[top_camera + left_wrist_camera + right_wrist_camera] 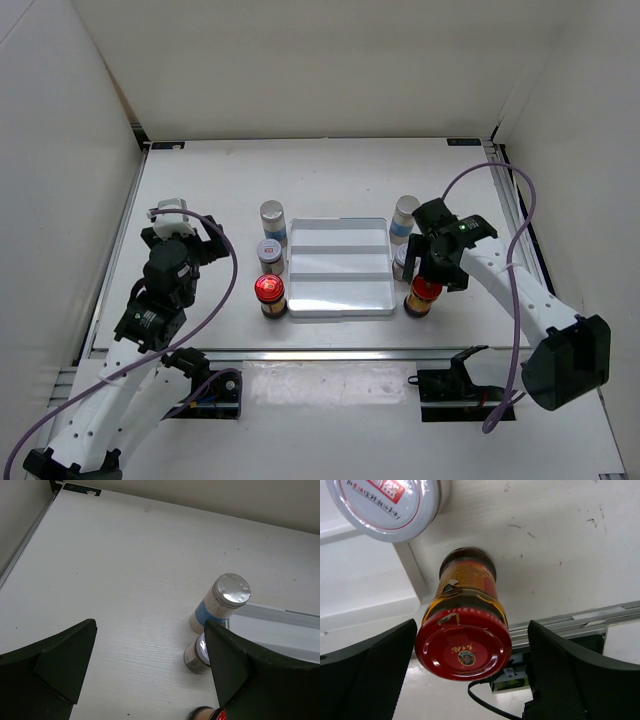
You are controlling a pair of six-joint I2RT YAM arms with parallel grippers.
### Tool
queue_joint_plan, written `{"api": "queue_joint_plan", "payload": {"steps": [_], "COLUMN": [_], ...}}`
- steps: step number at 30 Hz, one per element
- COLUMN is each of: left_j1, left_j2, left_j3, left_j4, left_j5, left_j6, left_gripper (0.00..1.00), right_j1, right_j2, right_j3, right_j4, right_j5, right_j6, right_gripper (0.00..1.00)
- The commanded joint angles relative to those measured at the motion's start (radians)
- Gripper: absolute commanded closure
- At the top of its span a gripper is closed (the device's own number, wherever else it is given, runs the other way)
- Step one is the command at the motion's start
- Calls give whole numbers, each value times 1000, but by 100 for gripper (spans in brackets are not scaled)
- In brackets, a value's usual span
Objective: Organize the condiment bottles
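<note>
Six condiment bottles stand beside the white tray [340, 298]. On its left are a silver-capped bottle [272, 220], a white-lidded jar [270, 252] and a red-capped amber bottle [269, 293]. On its right are a second silver-capped bottle [405, 215], a white-lidded jar [402, 262] partly hidden by my arm, and a red-capped amber bottle [422, 295]. My right gripper [428, 268] is open above that amber bottle [465, 630], which stands between its fingers [375, 665] untouched. My left gripper [185, 228] is open and empty over bare table, left of the left-hand bottles [220, 605].
The tray has stepped shelves and holds nothing. The table's near edge with its metal rail [600, 620] lies just past the right amber bottle. Walls close in the table at the back and both sides. A cable [480, 180] loops over the right arm.
</note>
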Motion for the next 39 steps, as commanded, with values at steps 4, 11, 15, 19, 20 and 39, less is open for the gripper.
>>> {"api": "queue_joint_plan", "payload": {"steps": [4,11,15,19,20,39], "left_j1": [-4,-4,-4,-4,-4,-4], "left_j2": [2,2,2,2,2,11], "left_j3": [-4,-4,-4,-4,-4,-22], "left_j4": [15,15,15,25,25,52], "left_j5": [-19,-10,-10,-10,-10,79], "left_j6": [-4,5,5,5,5,23], "left_gripper": [0,0,0,0,0,0], "right_j1": [5,5,52,130,167,288], "right_j2": [-37,-120,-141,-140,-125,239], "right_j3": [-38,26,134,256,269,300], "right_j4": [18,-21,-76,-89,-89,74], "right_j5": [25,-15,22,42,42,-30], "right_j6": [54,35,35,35,35,63], "right_gripper": [33,82,96,100,100,99]}}
